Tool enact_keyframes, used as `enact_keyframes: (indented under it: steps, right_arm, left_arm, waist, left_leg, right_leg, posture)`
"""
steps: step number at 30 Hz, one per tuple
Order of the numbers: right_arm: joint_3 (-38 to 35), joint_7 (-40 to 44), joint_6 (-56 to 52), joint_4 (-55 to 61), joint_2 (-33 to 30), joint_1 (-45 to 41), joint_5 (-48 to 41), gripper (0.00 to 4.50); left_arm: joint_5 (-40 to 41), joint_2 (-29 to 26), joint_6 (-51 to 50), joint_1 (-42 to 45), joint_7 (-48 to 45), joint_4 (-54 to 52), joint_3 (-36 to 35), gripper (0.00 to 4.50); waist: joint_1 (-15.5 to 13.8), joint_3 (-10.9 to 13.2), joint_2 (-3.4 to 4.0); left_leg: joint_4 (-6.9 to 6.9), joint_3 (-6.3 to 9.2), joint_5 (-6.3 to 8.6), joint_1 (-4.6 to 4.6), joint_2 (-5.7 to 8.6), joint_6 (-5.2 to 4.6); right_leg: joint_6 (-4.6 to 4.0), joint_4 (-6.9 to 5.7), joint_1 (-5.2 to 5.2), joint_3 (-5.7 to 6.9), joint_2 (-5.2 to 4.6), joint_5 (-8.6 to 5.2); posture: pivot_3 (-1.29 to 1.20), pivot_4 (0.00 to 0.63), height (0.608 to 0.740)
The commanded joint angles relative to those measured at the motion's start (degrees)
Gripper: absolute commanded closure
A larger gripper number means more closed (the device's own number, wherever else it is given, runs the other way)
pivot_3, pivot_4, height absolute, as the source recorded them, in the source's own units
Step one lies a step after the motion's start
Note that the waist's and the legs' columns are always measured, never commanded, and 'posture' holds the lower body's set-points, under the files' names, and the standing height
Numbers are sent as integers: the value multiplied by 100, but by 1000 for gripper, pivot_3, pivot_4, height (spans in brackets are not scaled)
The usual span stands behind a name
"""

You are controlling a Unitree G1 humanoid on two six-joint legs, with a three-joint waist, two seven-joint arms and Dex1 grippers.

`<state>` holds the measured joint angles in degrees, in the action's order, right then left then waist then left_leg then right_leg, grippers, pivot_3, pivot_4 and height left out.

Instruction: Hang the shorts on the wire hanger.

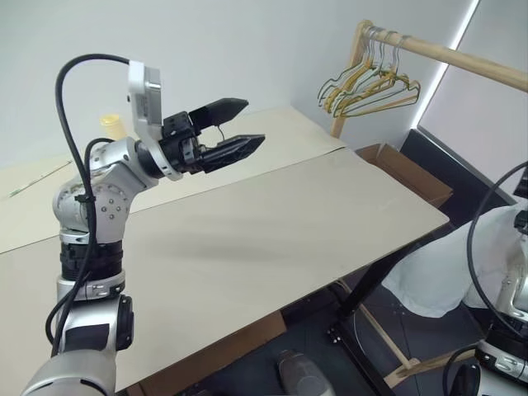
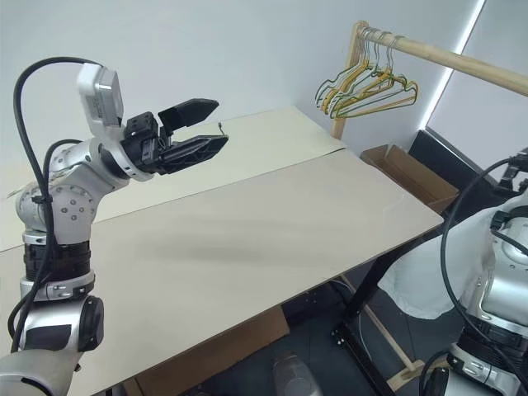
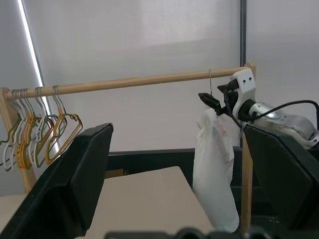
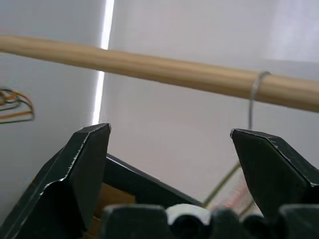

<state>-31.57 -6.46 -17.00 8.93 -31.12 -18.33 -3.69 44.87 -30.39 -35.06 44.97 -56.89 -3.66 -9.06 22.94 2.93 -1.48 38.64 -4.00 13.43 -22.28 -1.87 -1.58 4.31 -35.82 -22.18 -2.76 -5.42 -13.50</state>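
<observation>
The white shorts (image 3: 214, 169) hang from the wire hanger, whose thin grey hook (image 3: 210, 79) sits over the wooden rod (image 3: 134, 81). In the eye views the shorts (image 1: 429, 276) hang past the table's right end. My right gripper (image 3: 209, 99) is just beside the hook, above the shorts. In its own view its fingers (image 4: 84, 164) stand wide open with nothing between them, and the hook (image 4: 253, 94) loops over the rod beyond. My left gripper (image 1: 254, 121) is open and held in the air above the table, pointing right, with nothing in it.
A bunch of yellowish and dark hangers (image 1: 367, 87) hangs at the rod's far left end by its upright post. The beige table (image 1: 272, 239) spreads below my left arm. An open cardboard box (image 1: 408, 173) sits on the floor past the table's far right corner.
</observation>
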Motion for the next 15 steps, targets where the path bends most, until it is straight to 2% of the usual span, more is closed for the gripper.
enact_keyframes:
  steps: [1, 9, 15]
  right_arm:
    - [211, 682, 349, 437, -166, -4, -304, 55]
    - [1095, 2869, 154, 310, -525, -668, -1490, 55]
    - [2175, 4879, 267, -620, -573, -1562, -1898, 55]
  left_arm:
    - [41, -91, 76, -12, 68, -218, -155, 0]
    - [-379, -246, 483, -669, 384, -641, -250, 0]
    - [-1204, -876, 996, -1911, 337, -1316, -187, 0]
  waist:
    - [-4, 0, 0]
    - [-25, 0, 0]
    - [-242, 4, -6]
  left_leg:
    - [0, 0, 0, 0, 0, 0]
    - [-1, -1, 0, 8, -4, 0]
    - [-11, 4, 0, 12, -7, 0]
  right_leg:
    - [0, 0, 0, 0, 0, 0]
    - [-1, -2, 1, -2, 1, 1]
    - [-10, -1, 0, -2, 11, 5]
  posture:
    - [-335, 0, 740]
    - [-263, 0, 740]
    - [-131, 0, 740]
